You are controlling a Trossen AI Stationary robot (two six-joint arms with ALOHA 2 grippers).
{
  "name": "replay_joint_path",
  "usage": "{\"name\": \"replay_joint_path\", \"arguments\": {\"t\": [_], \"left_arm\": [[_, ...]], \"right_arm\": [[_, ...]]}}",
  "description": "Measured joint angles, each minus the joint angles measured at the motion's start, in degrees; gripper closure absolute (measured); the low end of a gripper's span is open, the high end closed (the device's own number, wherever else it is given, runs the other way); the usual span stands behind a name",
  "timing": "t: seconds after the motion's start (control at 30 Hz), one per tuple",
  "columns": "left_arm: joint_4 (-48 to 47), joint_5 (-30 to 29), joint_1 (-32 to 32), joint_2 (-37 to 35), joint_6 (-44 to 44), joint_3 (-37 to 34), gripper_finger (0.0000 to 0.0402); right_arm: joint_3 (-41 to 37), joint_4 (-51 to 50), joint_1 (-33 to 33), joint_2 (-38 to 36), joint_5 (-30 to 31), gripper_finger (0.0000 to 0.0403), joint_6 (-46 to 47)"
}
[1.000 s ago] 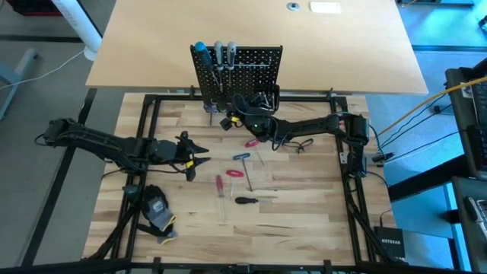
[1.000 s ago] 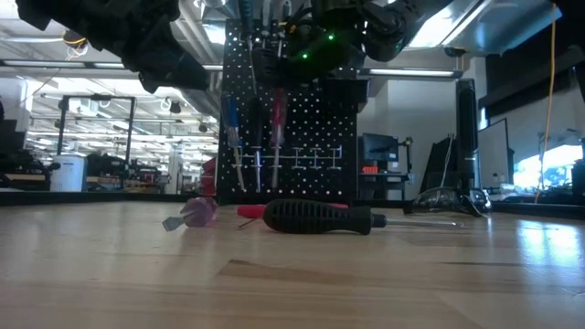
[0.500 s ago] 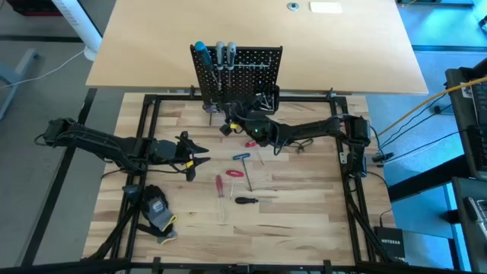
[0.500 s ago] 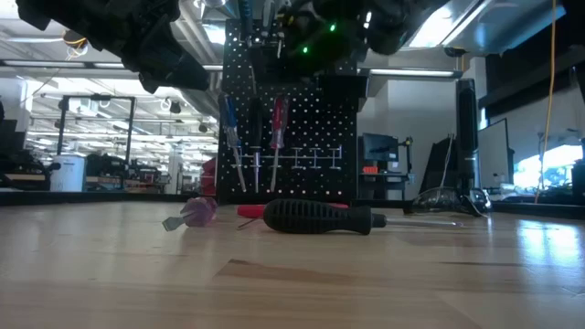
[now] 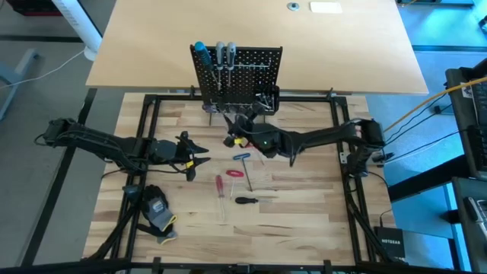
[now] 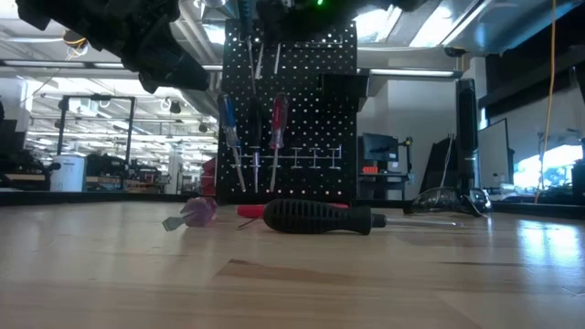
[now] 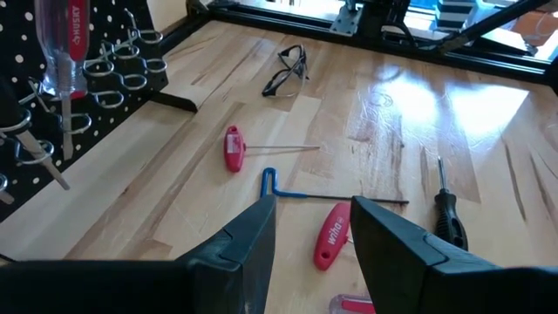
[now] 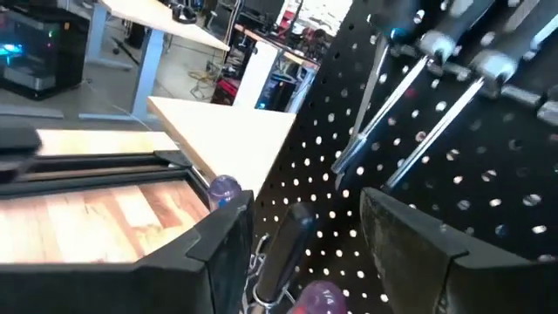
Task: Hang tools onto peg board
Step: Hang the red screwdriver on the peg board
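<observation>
Right gripper (image 5: pixel 242 122) close in front of the peg board (image 5: pixel 255 65), which stands at the middle of the far edge of the counter (image 5: pixel 304 205). Fingers (image 8: pixel 410 235) spread wide, with no grip on anything as far as visible. Left gripper (image 5: pixel 194 152) well above the counter, left of the middle, fingers (image 7: pixel 253 235) apart and empty.

Already hanging on the board: a blue screwdriver (image 6: pixel 228 119), a red screwdriver (image 6: pixel 278 123) and two grey-handled ones (image 5: pixel 224 52). Not yet hung, near the middle of the counter: a blue key (image 5: pixel 241 157), a red handle (image 5: pixel 234 173), a red-handled driver (image 5: pixel 219 185) and a black screwdriver (image 5: pixel 245 200).

Possible trouble:
- Easy to catch a wide finger on the wire hooks (image 7: pixel 131 74) or on a hanging shaft while pulling away. Cause: very little room between the right gripper and the board. Result, probably: a tool lifted off its hook, or the light board pushed or tipped.
- Also possible to sweep the loose tools with the right arm on the way to the next pick, because of their place just below it.

Hard to make out:
- A dark handle (image 8: pixel 292 235) seen between the right fingers, close to the board. Cannot tell if seated well on a hook or only leaning.
- A pink thing (image 8: pixel 318 298), cut off at the picture's border; a purple knob (image 8: pixel 225 187), unclear.
- In the low view, both grippers cut off above.
- Silver bits too small to tell.
</observation>
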Motion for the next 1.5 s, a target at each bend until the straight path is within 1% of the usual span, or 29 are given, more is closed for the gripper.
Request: {"name": "replay_joint_path", "arguments": {"t": [0.2,0.27,0.33,0.37,0.43,0.53,0.6,0.67,0.7,0.77,0.83,0.97,1.13,1.27,1.4,1.5], "left_arm": [[-0.06,0.0,-0.24,0.0,-0.08,0.02,0.0263],[-0.31,0.0,-0.67,0.0,-0.14,0.02,0.0263],[-0.27,0.0,-1.22,0.0,-0.15,0.02,0.0263],[-0.22,0.02,-1.43,0.0,-0.15,0.02,0.0263],[-0.2,0.04,-1.77,0.0,-0.25,0.02,0.0263],[-0.18,0.02,-2.42,0.0,-1.37,0.02,0.0263],[-0.04,0.03,-2.89,0.13,-2.38,0.02,0.0263],[0.0,0.52,-3.42,0.77,-3.47,0.02,0.0263],[0.02,1.36,-3.68,1.43,-4.31,0.02,0.0263],[0.12,2.86,-4.18,3.25,-5.63,0.02,0.0263],[0.22,3.09,-4.65,5.77,-7.63,0.02,0.0263],[0.7,4.07,-4.59,11.74,-17.1,0.02,0.0263],[0.03,10.99,-4.78,16.38,-27.62,0.02,0.0263],[-0.02,20.55,-6.02,18.02,-36.95,0.02,0.0263],[0.46,21.54,-8.58,21.12,-43.34,1.78,0.0263],[0.53,21.51,-8.67,24.99,-43.61,5.45,0.0263]], "right_arm": [[0.07,-9.68,5.14,-4.18,0.41,0.0191,-0.62],[0.07,-15.07,6.91,-5.85,1.17,0.0191,1.45],[0.09,-21.57,8.18,-7.8,-0.71,0.0191,6.41],[0.09,-25.25,8.64,-8.81,-2.79,0.0191,9.63],[0.11,-32.3,9.3,-10.28,-9.05,0.0191,15.3],[-0.15,-40.6,10.14,-10.98,-18.86,0.0191,20.52],[-1.48,-42.2,10.83,-11.01,-26.31,0.0191,21.36],[-3.45,-41.62,11.64,-10.54,-33.46,0.0191,21.45],[-4.61,-40.85,12.04,-10.34,-36.18,0.0191,21.52],[-7.3,-39.23,12.82,-10.18,-38.91,0.0191,21.93],[-9.72,-35.94,13.19,-10.2,-39.6,0.0191,22.75],[-12.21,-35.23,12.82,-10.22,-38.97,0.0191,24.85],[-13.77,-35.44,12.86,-10.26,-35.16,0.0191,25.86],[-14.13,-35.67,12.86,-10.28,-34.84,0.0191,25.86],[-14.16,-35.7,12.86,-10.26,-34.83,0.0191,25.73],[-14.16,-35.76,12.86,-10.26,-34.53,0.0191,24.79]]}}
